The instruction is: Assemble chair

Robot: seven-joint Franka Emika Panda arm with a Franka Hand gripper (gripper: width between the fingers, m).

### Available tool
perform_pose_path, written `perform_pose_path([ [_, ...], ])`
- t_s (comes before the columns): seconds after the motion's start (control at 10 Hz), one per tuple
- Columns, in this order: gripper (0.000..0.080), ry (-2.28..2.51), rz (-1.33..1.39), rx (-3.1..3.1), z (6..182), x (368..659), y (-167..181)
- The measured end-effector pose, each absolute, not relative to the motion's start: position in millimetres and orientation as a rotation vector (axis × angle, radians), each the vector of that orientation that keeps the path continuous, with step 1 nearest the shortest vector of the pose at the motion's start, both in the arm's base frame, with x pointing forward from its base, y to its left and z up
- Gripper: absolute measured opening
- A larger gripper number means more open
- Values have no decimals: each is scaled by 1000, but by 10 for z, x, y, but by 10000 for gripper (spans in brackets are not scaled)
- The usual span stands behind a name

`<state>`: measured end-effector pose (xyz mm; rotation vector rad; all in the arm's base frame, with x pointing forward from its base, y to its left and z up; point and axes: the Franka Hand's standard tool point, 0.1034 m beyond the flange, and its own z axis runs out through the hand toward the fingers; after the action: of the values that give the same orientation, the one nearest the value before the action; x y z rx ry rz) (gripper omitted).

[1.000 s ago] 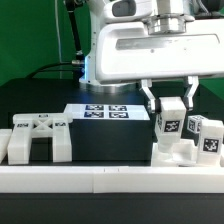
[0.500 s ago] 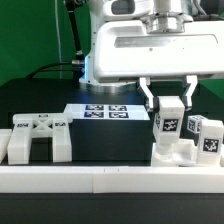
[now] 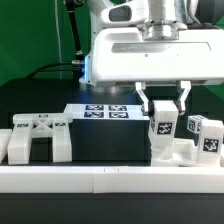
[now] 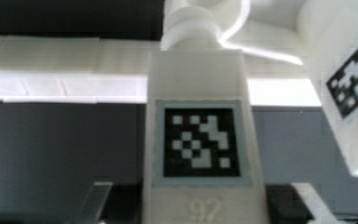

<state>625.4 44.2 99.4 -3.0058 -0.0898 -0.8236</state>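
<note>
Exterior view: two-finger white gripper (image 3: 164, 110) is clenched on an upright chunky white plastic chair leg (image 3: 163, 128), tag to camera, at the exterior view's right, just beside other white tagged chair blocks (image 3: 207, 138). The exterior view shows the fingers (image 4: 91, 203) flanking the leg's long tagged face. Slotted white chair piece (image 3: 35, 138) sits well apart at the exterior view's left, bare black table (image 3: 110, 140) between. White front rail (image 3: 100, 180) is near; marker board (image 3: 100, 111) behind.

Matte white chair parts (image 3: 35, 138) bear black-and-white square tags. The white marker board (image 3: 105, 112) has black tag patterns. The table (image 3: 110, 150) is black, the backdrop (image 3: 30, 40) green. The gripper (image 3: 164, 108) is white with dark finger pads (image 3: 147, 103).
</note>
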Motion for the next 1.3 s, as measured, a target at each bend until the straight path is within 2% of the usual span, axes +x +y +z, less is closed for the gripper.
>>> perform_pose_path([
  [0.5, 292, -123, -815, -3004, 917, 6205, 580],
  [0.8, 292, -127, -828, -3009, 851, 6185, 541],
  [1.3, 292, -127, -939, -2998, 841, 6206, 526],
])
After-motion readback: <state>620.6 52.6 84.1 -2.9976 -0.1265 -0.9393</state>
